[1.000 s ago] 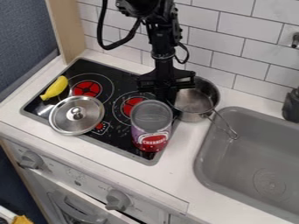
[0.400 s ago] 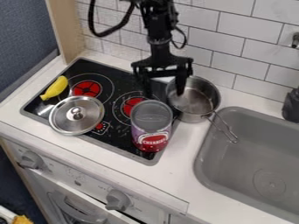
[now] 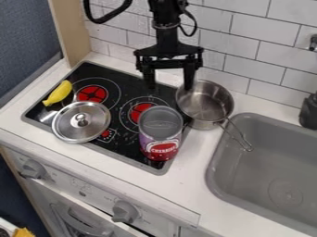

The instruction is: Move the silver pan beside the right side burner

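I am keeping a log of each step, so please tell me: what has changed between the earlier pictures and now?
The gripper rose and drifted slightly left in the view. Its jaws, first close together at the rim of the pan, opened wide, seemingly letting it go. The pan stayed nearly in place; can, lid and yellow banana did not move.

There's one pan, one lid, one can, one banana, two knobs.

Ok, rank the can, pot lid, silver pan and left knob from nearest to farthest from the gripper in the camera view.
1. Silver pan, just right of the gripper
2. Can, at the stovetop's right
3. Pot lid, toward the stovetop's left
4. Left knob, on the front panel
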You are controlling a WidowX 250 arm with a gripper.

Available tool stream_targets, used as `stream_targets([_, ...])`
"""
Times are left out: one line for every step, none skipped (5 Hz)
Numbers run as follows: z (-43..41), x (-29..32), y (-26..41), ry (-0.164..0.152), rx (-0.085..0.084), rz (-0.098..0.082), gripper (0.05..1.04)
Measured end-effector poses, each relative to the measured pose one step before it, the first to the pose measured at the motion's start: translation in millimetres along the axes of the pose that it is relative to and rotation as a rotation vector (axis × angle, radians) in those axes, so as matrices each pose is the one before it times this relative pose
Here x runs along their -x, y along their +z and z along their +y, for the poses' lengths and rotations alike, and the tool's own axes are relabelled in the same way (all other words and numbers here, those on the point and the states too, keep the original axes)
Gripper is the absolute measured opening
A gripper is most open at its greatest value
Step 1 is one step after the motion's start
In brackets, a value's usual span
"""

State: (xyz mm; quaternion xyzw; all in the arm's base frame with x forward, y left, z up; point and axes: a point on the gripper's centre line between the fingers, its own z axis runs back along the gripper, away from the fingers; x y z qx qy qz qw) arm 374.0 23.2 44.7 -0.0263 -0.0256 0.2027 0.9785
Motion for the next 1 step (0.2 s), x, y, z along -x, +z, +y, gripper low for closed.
stream_targets([0.17,0.04,0.66,0.0021,-0.0021,0.0026,1.004])
